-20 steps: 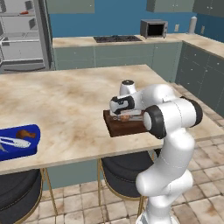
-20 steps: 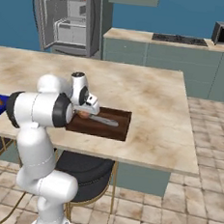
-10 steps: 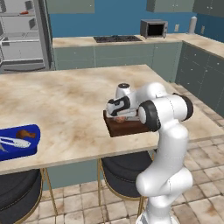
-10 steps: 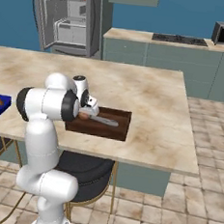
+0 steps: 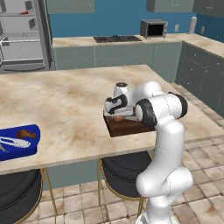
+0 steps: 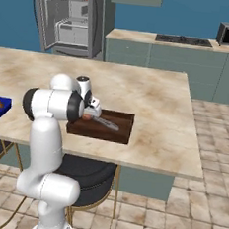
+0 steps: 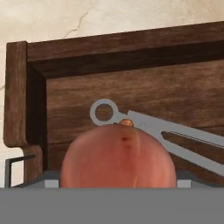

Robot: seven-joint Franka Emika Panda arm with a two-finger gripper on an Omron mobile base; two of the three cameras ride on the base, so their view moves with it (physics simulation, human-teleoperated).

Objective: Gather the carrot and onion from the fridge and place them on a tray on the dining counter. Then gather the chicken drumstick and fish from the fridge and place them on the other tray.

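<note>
The gripper (image 5: pixel 116 114) holds the onion (image 7: pixel 118 156) clamped between its fingers directly above the wooden tray (image 7: pixel 131 78), whose floor lies straight ahead beyond the metal tongs (image 7: pixel 153 127).

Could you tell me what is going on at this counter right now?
The robot arm has its tool low over the brown wooden tray on the dining counter, with the onion right at its tip above the tray floor. A grey metal utensil already lies in that tray. The blue tray near the counter's other end holds the chicken drumstick.
</note>
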